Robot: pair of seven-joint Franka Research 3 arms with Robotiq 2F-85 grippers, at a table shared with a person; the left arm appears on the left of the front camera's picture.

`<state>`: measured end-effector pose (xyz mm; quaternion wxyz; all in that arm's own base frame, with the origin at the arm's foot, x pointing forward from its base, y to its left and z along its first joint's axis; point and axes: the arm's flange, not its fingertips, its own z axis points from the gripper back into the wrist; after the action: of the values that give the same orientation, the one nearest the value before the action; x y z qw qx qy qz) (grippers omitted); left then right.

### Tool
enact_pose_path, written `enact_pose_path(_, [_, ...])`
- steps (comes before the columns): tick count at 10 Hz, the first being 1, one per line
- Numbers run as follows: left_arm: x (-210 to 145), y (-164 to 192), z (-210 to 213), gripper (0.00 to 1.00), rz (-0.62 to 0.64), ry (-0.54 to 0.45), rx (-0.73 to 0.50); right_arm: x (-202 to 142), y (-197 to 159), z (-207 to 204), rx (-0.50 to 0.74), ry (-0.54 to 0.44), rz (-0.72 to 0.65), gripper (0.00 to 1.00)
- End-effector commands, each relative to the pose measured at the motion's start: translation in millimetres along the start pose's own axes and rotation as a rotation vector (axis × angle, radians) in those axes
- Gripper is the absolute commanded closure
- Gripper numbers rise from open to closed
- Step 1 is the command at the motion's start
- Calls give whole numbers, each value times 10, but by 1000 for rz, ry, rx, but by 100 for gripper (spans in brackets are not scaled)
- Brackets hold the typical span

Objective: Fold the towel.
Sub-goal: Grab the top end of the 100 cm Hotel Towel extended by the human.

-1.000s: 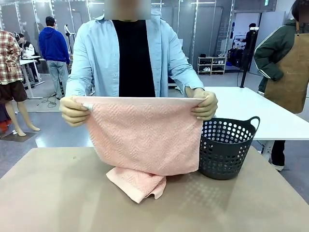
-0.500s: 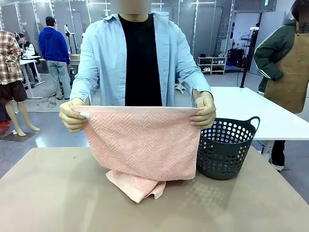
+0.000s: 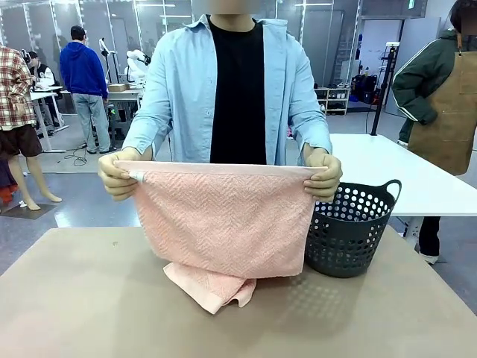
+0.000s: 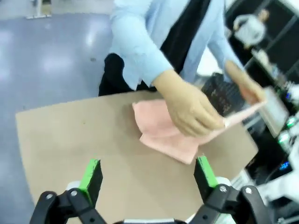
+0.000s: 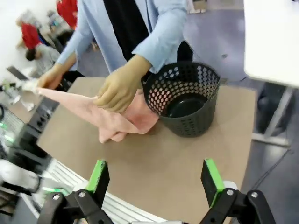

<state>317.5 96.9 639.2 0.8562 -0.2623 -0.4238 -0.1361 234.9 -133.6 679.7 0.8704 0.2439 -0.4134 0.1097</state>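
**Towel up, fold pending**

My left hand and right hand hang released, empty, above the tabletop. Just left of the basket the towel has sunk slightly since a second ago. Its tail is bunched below, top corners in the person's hands — so folding's barely begun.

One towel; one basket; one table.

Pink towel in person's hand
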Motion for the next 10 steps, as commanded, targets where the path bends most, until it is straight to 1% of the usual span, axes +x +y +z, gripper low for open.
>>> enact_pose_path(1, [107,-207,-96,0,-265,88,10,229,173,-133,-89,81,124,0])
enact_pose_path(3, [162,-487,-205,0,-385,140,14,398,386,-240,-102,121,191,0])
enact_pose_path(4, [159,-576,-221,0,-410,154,7,441,460,-274,-113,131,211,0])
enact_pose_path(5, [152,-601,-211,0,-404,133,-14,438,485,-286,-97,137,224,0])
enact_pose_path(6, [194,-601,-242,0,-376,173,-1,392,445,-247,-92,113,230,0])
enact_pose_path(10, [194,-601,-242,0,-376,173,-1,392,445,-247,-92,113,230,0])
